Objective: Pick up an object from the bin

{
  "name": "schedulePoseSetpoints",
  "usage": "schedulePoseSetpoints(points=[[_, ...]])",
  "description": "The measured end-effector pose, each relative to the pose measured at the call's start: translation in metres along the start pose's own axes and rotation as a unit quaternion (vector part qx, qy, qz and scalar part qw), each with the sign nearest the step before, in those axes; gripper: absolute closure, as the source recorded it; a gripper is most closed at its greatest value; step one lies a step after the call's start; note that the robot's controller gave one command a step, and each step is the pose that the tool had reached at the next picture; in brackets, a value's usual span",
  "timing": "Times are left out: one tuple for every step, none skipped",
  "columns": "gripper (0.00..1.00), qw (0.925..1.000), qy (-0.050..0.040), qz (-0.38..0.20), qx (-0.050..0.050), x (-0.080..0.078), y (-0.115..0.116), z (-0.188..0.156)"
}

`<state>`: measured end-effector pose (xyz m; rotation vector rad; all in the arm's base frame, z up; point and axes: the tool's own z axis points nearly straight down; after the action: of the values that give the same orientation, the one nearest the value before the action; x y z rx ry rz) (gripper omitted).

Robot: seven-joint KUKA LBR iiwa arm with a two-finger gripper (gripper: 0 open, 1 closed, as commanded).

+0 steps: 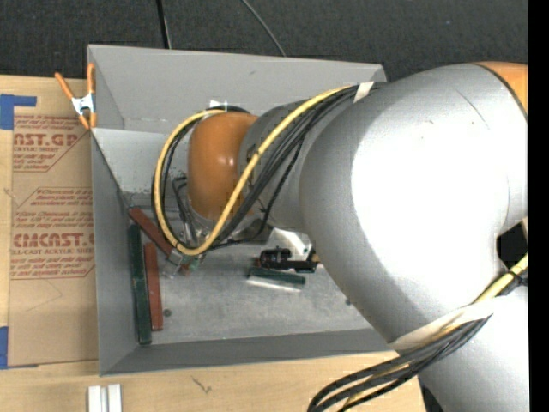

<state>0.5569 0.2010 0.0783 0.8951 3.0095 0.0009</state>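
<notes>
Toward nine o'clock in the bin (111, 230), the gripper (183, 256) sits low under the arm's orange cover (214, 157). Whether it grips anything cannot be told. It is just beside a red-brown bar (153, 290) and a green bar (137, 303), and small black-and-white pieces (283, 264) lie at its three o'clock.

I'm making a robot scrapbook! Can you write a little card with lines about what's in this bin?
bin: grey metal
arm: in from the right, orange cover low over the left half
left wall: green bar beside red-brown bar
middle floor: small black-and-white thing, green stick
</notes>
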Motion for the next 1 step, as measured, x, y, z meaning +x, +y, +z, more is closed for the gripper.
schedulePoseSetpoints(points=[[1.00,1.0000,0.0013,0.001,0.002,0.0003,-0.0010,-0.0124]])
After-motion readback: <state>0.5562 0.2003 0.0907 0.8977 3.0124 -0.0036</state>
